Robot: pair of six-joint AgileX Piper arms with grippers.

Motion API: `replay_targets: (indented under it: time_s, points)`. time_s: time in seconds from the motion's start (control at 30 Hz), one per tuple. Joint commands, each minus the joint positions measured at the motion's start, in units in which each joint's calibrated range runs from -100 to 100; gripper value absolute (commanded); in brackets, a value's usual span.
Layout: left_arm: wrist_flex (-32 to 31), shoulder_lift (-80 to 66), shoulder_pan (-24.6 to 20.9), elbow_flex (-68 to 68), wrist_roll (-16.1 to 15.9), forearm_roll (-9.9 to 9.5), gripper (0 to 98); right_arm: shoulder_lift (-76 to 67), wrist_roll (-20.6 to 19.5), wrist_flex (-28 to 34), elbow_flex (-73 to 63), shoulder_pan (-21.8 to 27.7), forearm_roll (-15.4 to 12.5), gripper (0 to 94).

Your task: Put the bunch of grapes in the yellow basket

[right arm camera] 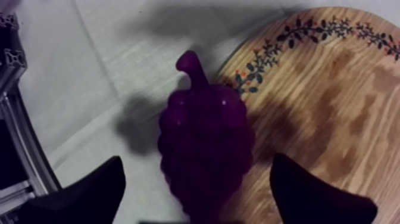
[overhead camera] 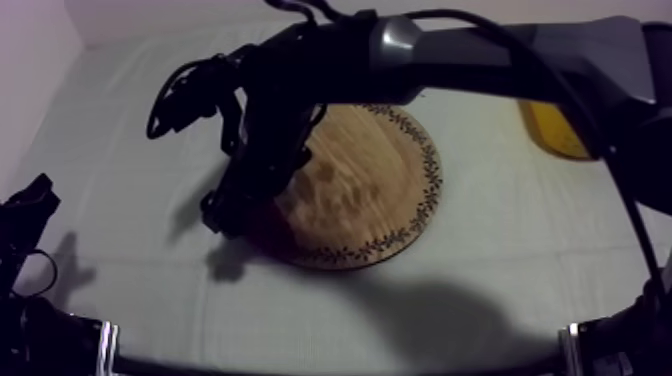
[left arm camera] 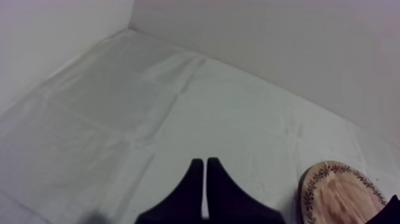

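The purple bunch of grapes (right arm camera: 205, 149) lies at the rim of the round wooden board (right arm camera: 333, 107), half over the cloth, stem pointing away. My right gripper (right arm camera: 197, 161) is open and straddles it, one black finger on each side with a gap to the fruit. From above, the right arm reaches across the board (overhead camera: 385, 190) and its gripper (overhead camera: 235, 212) hangs over the board's left edge, hiding the grapes. The yellow basket (overhead camera: 553, 132) sits at the far right, partly behind the arm. My left gripper (left arm camera: 205, 162) is shut on nothing, low at the table's left.
The grey-white cloth runs to a back wall. The board's patterned rim (left arm camera: 336, 190) lies to the right of my left gripper. My left arm (overhead camera: 28, 215) rests at the lower left edge. Open cloth lies in front of the board.
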Motion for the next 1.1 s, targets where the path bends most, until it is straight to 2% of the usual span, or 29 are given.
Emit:
replay_targets:
  time_s: [0.0,0.37,0.43,0.5,0.67,0.77,0.87,1.07]
  points:
    - [0.03,0.03,-0.01,0.04,0.0,0.01,0.0,1.08,-0.21,0.02,-0.42,-0.24,0.19,92.6]
    - [0.03,0.03,-0.01,0.04,0.0,0.01,0.0,7.49,-1.18,0.7,-5.13,-0.56,2.43,90.8]
    - [0.03,0.03,-0.01,0.04,0.0,0.01,0.0,8.08,-1.47,0.79,-5.58,-0.74,3.12,83.2]
    - [0.03,0.03,-0.01,0.04,0.0,0.01,0.0,8.2,-1.71,0.28,-5.33,-1.02,3.85,71.1]
    - [0.03,0.03,-0.01,0.04,0.0,0.01,0.0,5.79,-1.52,-4.1,-0.31,-1.72,4.99,44.5]
    - [0.03,0.03,-0.01,0.04,0.0,0.01,0.0,3.78,-1.36,-5.34,2.08,-2.11,5.18,32.3]
    - [0.03,0.03,-0.01,0.04,0.0,0.01,0.0,2.17,-1.47,-5.09,3.04,-2.37,5.47,25.6]
    - [0.03,0.03,-0.01,0.04,0.0,0.01,0.0,-3.1,-1.36,-1.51,3.98,-1.54,5.39,23.0]
